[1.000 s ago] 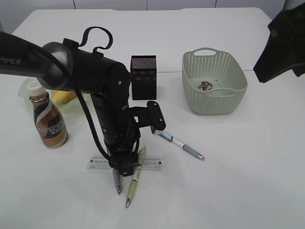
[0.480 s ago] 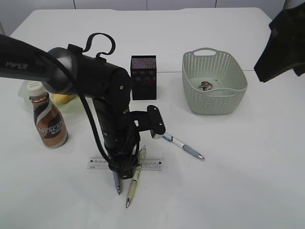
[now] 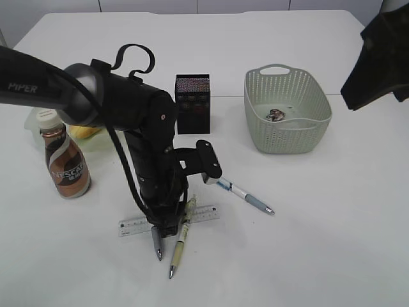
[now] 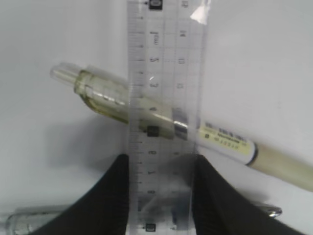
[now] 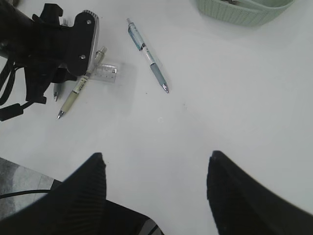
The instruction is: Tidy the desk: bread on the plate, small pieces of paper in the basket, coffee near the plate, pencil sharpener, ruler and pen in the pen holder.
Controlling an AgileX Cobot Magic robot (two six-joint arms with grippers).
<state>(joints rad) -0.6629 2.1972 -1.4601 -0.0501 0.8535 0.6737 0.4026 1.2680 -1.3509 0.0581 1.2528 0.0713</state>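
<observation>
**A:** What do you see from outside?

**B:** My left tool (image 3: pixel 165 225) is down on the bench (image 3: pixel 307 211) at the ruler (image 3: pixel 135 224), which lies flat at 6 o'clock from the holder (image 3: pixel 192 103). A yellowish pen (image 3: pixel 179 241) crosses the ruler, and a grey pen (image 3: pixel 156 244) pokes out just at its 9 o'clock. A blue pen (image 3: pixel 245 196) lies apart at 3 o'clock of my arm. The coffee (image 3: pixel 64 163) stands upright at far left, touching or just beside the plate (image 3: pixel 33 121) with the bread (image 3: pixel 85 130) in it. The basket (image 3: pixel 287 109) sits at 3 o'clock of the holder, with a crumpled scrap (image 3: pixel 276 114) inside.

**A:** And your left wrist?

**B:** My left tool's (image 4: pixel 161 196) fingers (image 4: pixel 111 196) are pressed against both long edges of the ruler (image 4: pixel 166 58), clamped on it. The yellowish pen (image 4: pixel 161 117) lies under the ruler, slanting from 10 to 4 o'clock. The grey pen (image 4: pixel 34 221) shows at 7 o'clock.

**A:** Right wrist?

**B:** My right tool (image 5: pixel 154 188) hangs high over bare bench (image 5: pixel 220 98), fingers (image 5: pixel 83 188) apart, nothing between. The blue pen (image 5: pixel 147 57) is at 12 o'clock, my other arm (image 5: pixel 44 44) at 10, the basket (image 5: pixel 239 12) at 1.
</observation>
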